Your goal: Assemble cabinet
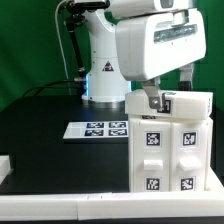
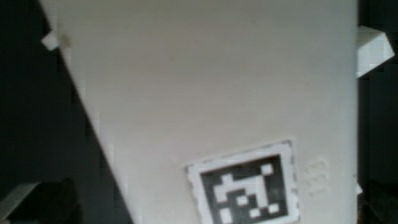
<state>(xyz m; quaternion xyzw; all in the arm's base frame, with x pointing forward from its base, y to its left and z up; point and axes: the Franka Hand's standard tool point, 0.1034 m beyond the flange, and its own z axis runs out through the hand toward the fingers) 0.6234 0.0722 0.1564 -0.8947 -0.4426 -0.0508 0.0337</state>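
Cabinet (image 1: 170, 140) is standing upright at the near edge of the black table (image 1: 40, 130), toward the exterior view's right, tagged faces forward. Gripper (image 1: 152, 100) is sitting at its top edge; near finger visible, fingers apart. Wrist view is showing one smooth white panel (image 2: 178, 100). Judging it light, rigid, slippery plastic: pinching the thick top block across its sides seems best. Marker board (image 1: 100, 128) is lying farther back.

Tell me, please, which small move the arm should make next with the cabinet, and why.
Probably a small downward press. The gripper sits at the top of the cabinet, where a white panel seems to stand slightly raised. The wrist view shows only a tagged white face, so seating is uncertain.
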